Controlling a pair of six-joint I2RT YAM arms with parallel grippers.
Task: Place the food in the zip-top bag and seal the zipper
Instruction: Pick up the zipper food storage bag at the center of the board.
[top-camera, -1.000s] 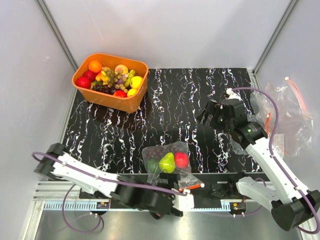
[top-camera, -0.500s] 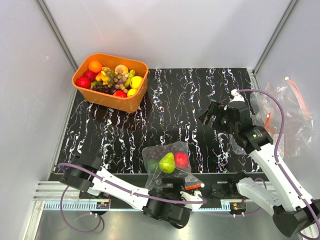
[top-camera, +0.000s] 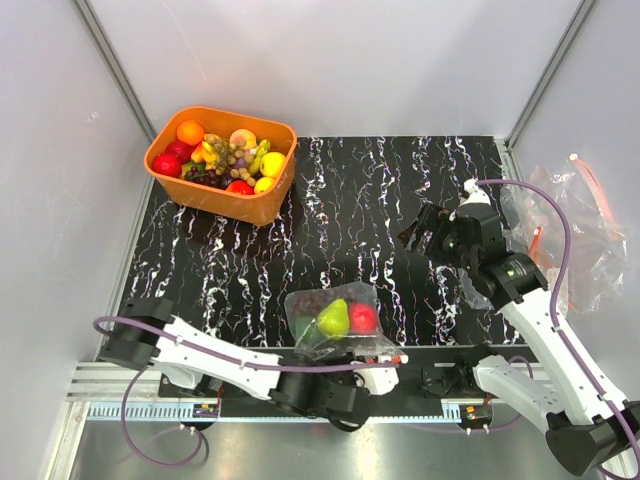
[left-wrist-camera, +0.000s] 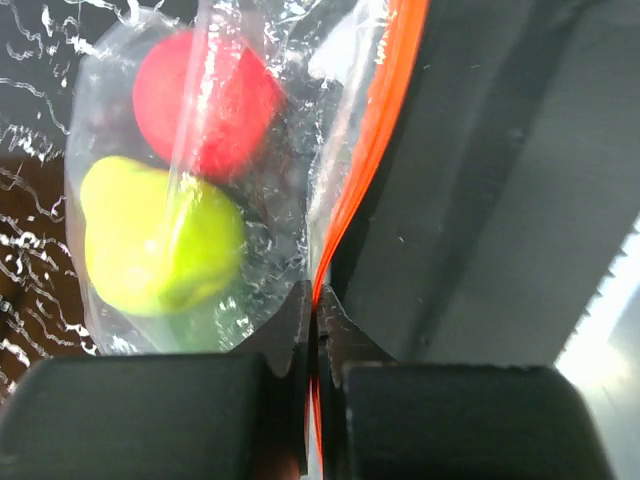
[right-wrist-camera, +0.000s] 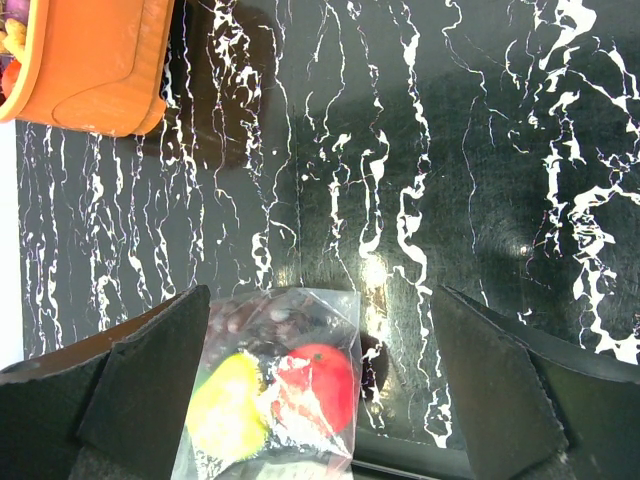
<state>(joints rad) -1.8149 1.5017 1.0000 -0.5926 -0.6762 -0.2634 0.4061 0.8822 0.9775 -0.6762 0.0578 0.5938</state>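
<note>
Filled zip-top bag (top-camera: 335, 315), zipper (left-wrist-camera: 365, 160) pinched
It holds an apple (top-camera: 363, 319), a pear (top-camera: 334, 320), grapes (top-camera: 315, 303) and a green item. The left gripper (left-wrist-camera: 315, 390) clamps the zipper; the right gripper (top-camera: 418, 230) hangs spread. The orange basket (top-camera: 225, 205) brims with mixed fruit (top-camera: 225, 160).

Bag (top-camera: 346, 296) is lying at the table's (top-camera: 380, 200) near edge, holding a pear (top-camera: 334, 318), an apple (top-camera: 363, 319), grapes and a green item. Left gripper (top-camera: 372, 363) is sitting at its zipper (top-camera: 386, 356). Right gripper (top-camera: 422, 228) is hovering well apart from the bag, jaws spread. Basket (top-camera: 222, 202) is sitting at far left, full of fruit.
</note>
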